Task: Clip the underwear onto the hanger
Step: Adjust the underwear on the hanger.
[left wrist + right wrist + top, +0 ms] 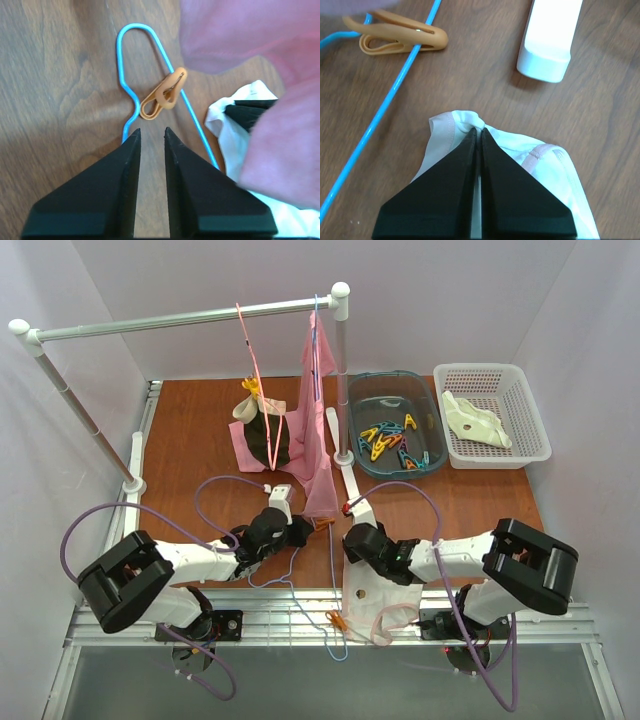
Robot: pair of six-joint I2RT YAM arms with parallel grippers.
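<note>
Early stage, nothing confirmed clipped yet. The right gripper (pixel 477 131) is clamped shut on a bunched fold of the pale pinkish-white thin briefs with pink edging (pixel 547 167). The briefs lie on the brown wooden table (pixel 200 440) at its near edge, partly draped over the front rail, just right of the thin light-blue wire hanger (pixel 393 85).

The hanger lies flat on the table between the two arms, hook end toward the left gripper (pixel 152 132). That claw stands over the hanger's far corner with its jaws a narrow slit apart. Bare wood shows through the gap and the blue wire runs just outside the left finger, so it holds nothing.

An orange plastic clothes peg (pixel 400 36) is already on the straight bar of the hanger, near the far corner, biting wire only, no fabric. A second orange peg (pixel 337 620) sits at the hanger's lower end right beside the briefs' edge; cannot tell whether it grips fabric.

Done: briefs pinched, hanger laid out, a peg on the wire. Left, by judgement: bring the waistband onto the wire, get the fabric under a peg, probably the other side too.

More coloured pegs sit in the clear bluish tub (pixel 352 430) at the back.
</note>
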